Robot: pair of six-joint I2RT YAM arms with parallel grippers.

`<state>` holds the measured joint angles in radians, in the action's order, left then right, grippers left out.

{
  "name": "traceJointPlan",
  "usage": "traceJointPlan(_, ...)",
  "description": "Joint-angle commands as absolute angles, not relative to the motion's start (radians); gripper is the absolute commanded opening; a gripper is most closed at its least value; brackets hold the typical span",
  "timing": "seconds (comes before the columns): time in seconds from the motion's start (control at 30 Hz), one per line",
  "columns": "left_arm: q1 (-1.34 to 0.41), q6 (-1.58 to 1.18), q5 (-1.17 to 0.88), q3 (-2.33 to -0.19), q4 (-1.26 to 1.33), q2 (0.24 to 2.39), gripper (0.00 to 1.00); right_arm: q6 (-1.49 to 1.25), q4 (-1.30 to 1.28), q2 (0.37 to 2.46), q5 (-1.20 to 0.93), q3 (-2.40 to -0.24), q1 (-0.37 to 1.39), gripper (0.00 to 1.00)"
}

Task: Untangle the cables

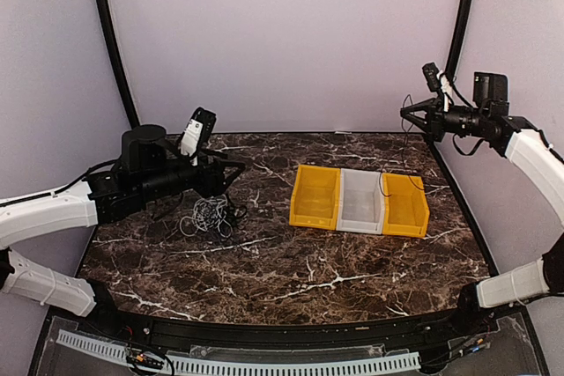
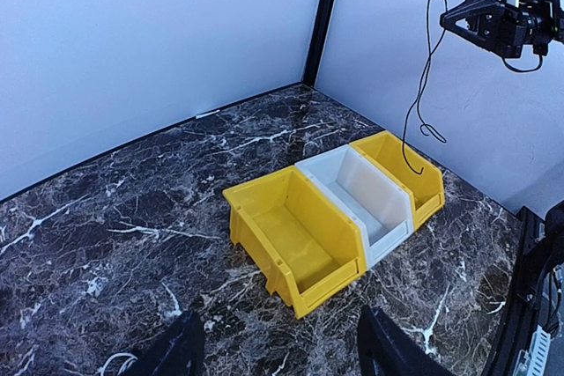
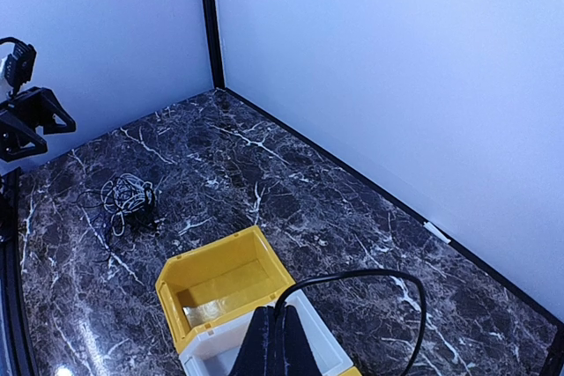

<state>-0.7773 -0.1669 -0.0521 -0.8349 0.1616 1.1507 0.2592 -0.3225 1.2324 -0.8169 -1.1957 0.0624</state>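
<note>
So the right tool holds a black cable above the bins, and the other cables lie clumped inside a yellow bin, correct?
Not inside a bin: the clump lies on the table, left of the bins, as the top external view shows. The right tool does hold the black cable.

Straight below the right claw [image 1: 407,114], a row of three bins [image 1: 361,202] blocks the drop. A black cable [image 2: 421,121], pinched in its closed fingers, dangles down to the bin nearest it. Between the bins and the left claw [image 1: 236,172], whose fingers stand apart, the worktop [image 1: 291,270] lies bare. The clump of cables [image 1: 208,215] sits just under the left claw. Walls and black posts [image 1: 110,41] close off the room behind both claws.
</note>
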Motion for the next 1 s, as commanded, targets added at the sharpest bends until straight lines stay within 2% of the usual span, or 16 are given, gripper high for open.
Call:
traceJointPlan(0.0, -0.78, -0.173, -0.078, -0.849, 0.184, 1.162, 0.62, 0.244, -0.248, 1.241, -0.835, -1.157, 0.057, 0.0)
traceJointPlan(0.57, -0.782, -0.184, -0.084, -0.861, 0.155, 1.162, 0.62, 0.196, -0.174, 1.302, -0.927, -1.133, 0.032, 0.0)
traceJointPlan(0.97, -0.782, -0.185, -0.09, -0.873, 0.143, 1.171, 0.62, 0.175, -0.113, 1.349, -1.034, -1.06, -0.155, 0.0)
